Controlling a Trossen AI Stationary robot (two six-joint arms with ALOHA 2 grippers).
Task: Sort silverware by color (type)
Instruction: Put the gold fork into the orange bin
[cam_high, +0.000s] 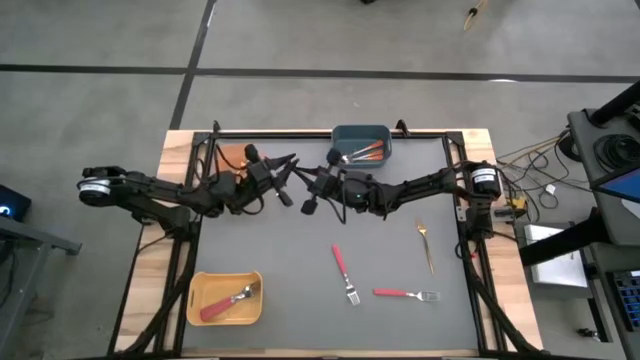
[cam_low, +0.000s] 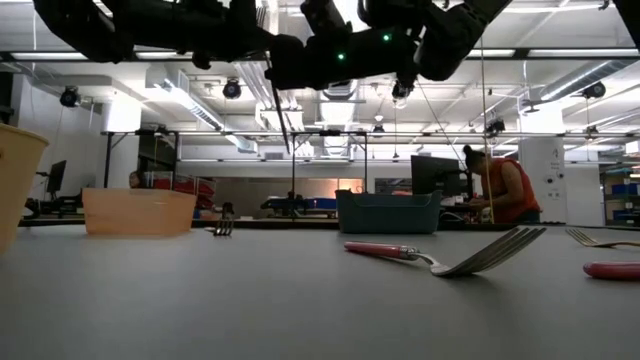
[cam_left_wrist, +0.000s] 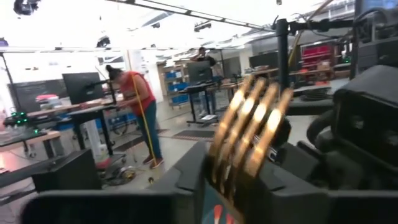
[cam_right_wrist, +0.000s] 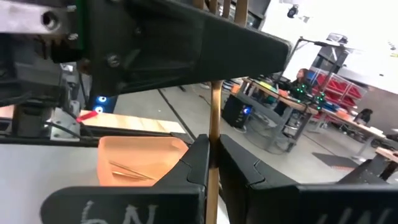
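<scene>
- The two arms are meeting above the far middle of the bench (cam_high: 300, 250), raised well clear of its grey top.
- The right pincer (cam_right_wrist: 211, 163) is pressing its fingers together on the thin stem of a gold fork (cam_right_wrist: 214, 118), which is standing upright between them.
- The left pincer (cam_left_wrist: 239, 180) is holding the same fork at its tines, which are sticking up between that pincer's dark fingers; whether it is fully clamping there cannot be told.
- Two red-handled forks (cam_high: 344, 273) are lying on the bench near its front right, close together, and another gold fork (cam_high: 426, 243) is lying farther right.
- The yellow bin (cam_high: 225, 298) at front left is holding red-handled pieces.
- The blue-grey bin (cam_high: 361, 143) at the far edge is holding orange-handled ones.
- The orange bin (cam_right_wrist: 140, 163) is holding thin gold pieces.
</scene>
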